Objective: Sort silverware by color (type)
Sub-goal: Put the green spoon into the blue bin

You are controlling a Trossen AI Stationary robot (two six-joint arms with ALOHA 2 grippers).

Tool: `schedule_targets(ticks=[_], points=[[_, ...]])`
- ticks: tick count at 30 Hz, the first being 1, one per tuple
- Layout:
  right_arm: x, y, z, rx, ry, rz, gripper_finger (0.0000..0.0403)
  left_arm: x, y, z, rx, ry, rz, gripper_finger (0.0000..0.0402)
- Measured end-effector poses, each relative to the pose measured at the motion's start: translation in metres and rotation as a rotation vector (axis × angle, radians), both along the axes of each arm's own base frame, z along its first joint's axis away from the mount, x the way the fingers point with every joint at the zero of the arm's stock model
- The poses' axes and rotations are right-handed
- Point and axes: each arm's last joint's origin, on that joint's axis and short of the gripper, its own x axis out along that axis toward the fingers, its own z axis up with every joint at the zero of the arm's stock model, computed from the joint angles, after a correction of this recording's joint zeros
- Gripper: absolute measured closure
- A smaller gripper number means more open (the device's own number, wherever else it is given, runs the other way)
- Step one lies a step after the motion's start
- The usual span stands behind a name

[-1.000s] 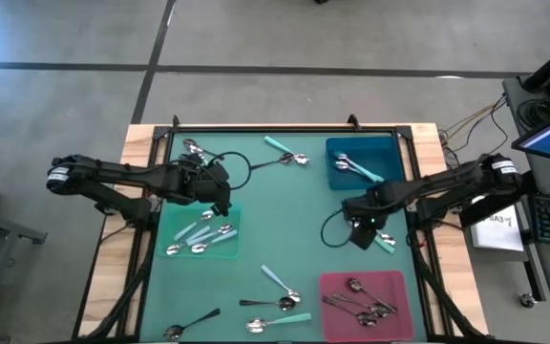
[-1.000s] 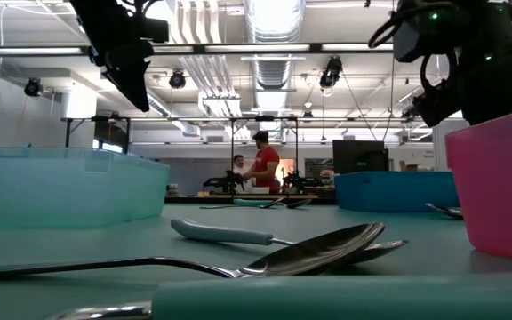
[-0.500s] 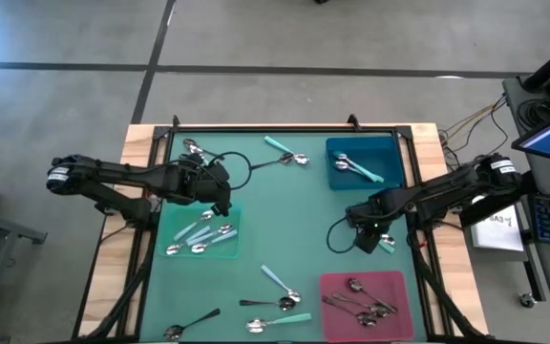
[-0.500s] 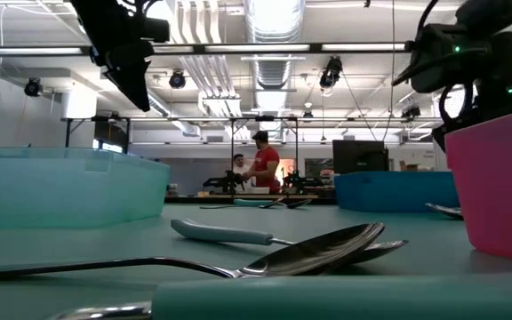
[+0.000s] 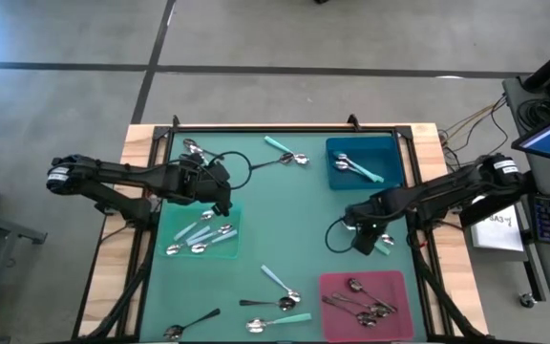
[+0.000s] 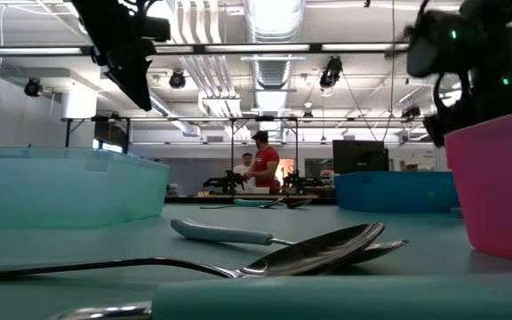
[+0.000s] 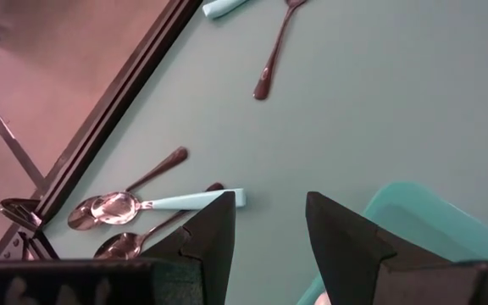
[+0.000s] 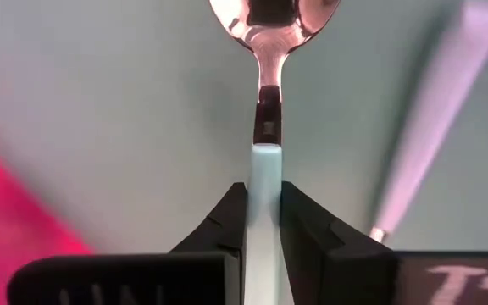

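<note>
- The right gripper (image 5: 365, 238) is low over the green table mat (image 5: 294, 220), between the dark blue tray (image 5: 390, 177) and the pink tray (image 5: 337, 287), near the right edge of the table.
- Its two dark fingers (image 8: 227, 222) are pressed on the pale blue handle of a small spoon with a shiny metal bowl (image 8: 273, 17), and the bowl points forward, away from the wrist.
- A second pale blue handle (image 8: 422, 144) lies on the mat just beside the held spoon.
- The left gripper (image 7: 268, 222) hangs over the far edge of the light teal tray (image 5: 235, 215) on the left side, with its fingers apart and nothing between them.
- The light teal tray holds several spoons with pale handles (image 5: 199, 237).
- The dark blue tray holds two spoons with teal handles (image 5: 356, 168).
- The pink tray holds a few all-metal spoons (image 5: 363, 298).
- More spoons lie free on the mat: a group at the far left corner (image 7: 117, 206), a teal-handled one with a dark one at the far middle (image 5: 286, 153), and a cluster at the near edge (image 5: 277, 294).
- In the room behind the table, a person in a red shirt (image 6: 264, 165) stands at a bench.
</note>
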Motion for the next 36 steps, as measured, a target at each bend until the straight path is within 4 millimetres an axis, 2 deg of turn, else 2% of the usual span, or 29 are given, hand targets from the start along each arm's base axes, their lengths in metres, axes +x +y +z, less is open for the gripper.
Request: schedule_targets(ticks=[4,8,13,16,19,22,26,30,36], points=[[0.014,-0.001,0.024,-0.030,-0.125,0.104,0.0368,0.002,0.000,0.001,-0.001,-0.018,0.000,0.0271],[0.029,-0.013,0.055,-0.191,-0.254,0.158,0.0368,0.003,0.000,0.001,-0.001,-0.033,0.000,0.0271],[0.034,-0.045,0.092,-0.482,-0.228,0.167,0.0368,0.003,-0.001,0.001,-0.030,-0.035,-0.011,0.0271],[0.032,-0.071,0.103,-0.615,-0.165,0.146,0.0368,0.004,-0.001,0.000,-0.045,-0.036,-0.016,0.0271],[0.028,-0.102,0.102,-0.658,-0.097,0.148,0.0368,0.004,-0.001,0.000,-0.049,-0.036,-0.018,0.0271],[0.020,-0.135,0.092,-0.658,-0.006,0.121,0.0368,0.004,-0.001,0.000,-0.049,-0.037,-0.018,0.0271],[0.007,-0.168,0.077,-0.618,0.097,-0.013,0.0358,0.002,-0.002,0.000,-0.058,-0.018,-0.027,0.0271],[0.001,-0.183,0.071,-0.595,0.137,-0.068,0.0293,0.000,-0.002,-0.006,-0.093,0.030,-0.072,0.0271],[0.001,-0.185,0.070,-0.599,0.140,-0.086,0.0215,-0.006,0.011,-0.023,-0.103,0.094,-0.029,0.0271]])
